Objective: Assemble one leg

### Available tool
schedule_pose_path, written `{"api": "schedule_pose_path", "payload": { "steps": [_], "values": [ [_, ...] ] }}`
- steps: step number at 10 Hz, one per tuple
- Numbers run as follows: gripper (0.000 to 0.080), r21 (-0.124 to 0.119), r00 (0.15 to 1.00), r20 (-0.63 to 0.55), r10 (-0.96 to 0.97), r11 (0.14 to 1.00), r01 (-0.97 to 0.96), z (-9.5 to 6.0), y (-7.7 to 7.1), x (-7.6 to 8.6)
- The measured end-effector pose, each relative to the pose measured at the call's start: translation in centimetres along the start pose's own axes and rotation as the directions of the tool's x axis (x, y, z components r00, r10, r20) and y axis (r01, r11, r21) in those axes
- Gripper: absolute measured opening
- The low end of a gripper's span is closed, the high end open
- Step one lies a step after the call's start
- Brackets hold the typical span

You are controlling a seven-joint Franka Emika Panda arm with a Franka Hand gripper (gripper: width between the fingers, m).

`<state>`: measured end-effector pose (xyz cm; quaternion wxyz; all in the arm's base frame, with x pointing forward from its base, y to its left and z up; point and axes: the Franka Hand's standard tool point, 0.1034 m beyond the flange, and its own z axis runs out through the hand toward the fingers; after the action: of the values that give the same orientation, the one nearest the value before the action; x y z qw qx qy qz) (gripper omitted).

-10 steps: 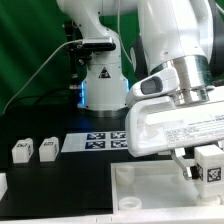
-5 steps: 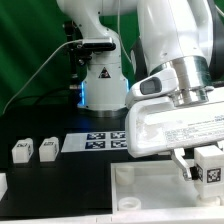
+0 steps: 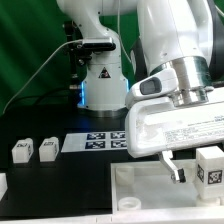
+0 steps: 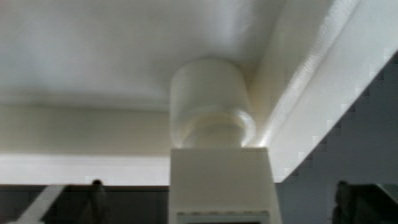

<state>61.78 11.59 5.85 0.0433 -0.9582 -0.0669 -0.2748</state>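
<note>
A leg (image 3: 210,167), a small white block with a black-and-white marker, stands upright at the exterior view's right, on the near right corner of the large white tray-like part (image 3: 140,186). My gripper (image 3: 207,176) is open around it. One finger (image 3: 176,171) hangs clear of the leg's left side; the other is out of frame. In the wrist view the leg (image 4: 222,180) sits midway between the two dark fingertips of my gripper (image 4: 217,205), with a gap on each side. The white part (image 4: 107,130) fills the background.
Two more white legs (image 3: 20,150) (image 3: 46,150) lie on the black table at the exterior view's left, and another shows at the left edge (image 3: 2,184). The marker board (image 3: 100,142) lies behind the tray-like part. The robot base (image 3: 100,80) is at the back.
My fingers have spread apart and let go of the leg. The visible finger has moved left away from it. The leg stays upright in place.
</note>
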Motion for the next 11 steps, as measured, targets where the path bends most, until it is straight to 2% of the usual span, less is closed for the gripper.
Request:
{"api": "schedule_pose_path", "payload": {
  "steps": [6, 9, 11],
  "values": [
    [0.0648, 0.0, 1.0, 0.001, -0.001, 1.0, 0.001, -0.1, 0.0, 0.1],
    [0.0648, 0.0, 1.0, 0.018, -0.004, 1.0, 0.004, -3.2, 0.4, 1.7],
    [0.0648, 0.017, 0.993, 0.116, -0.005, 1.0, 0.003, -5.0, 0.1, 2.5]
  ]
}}
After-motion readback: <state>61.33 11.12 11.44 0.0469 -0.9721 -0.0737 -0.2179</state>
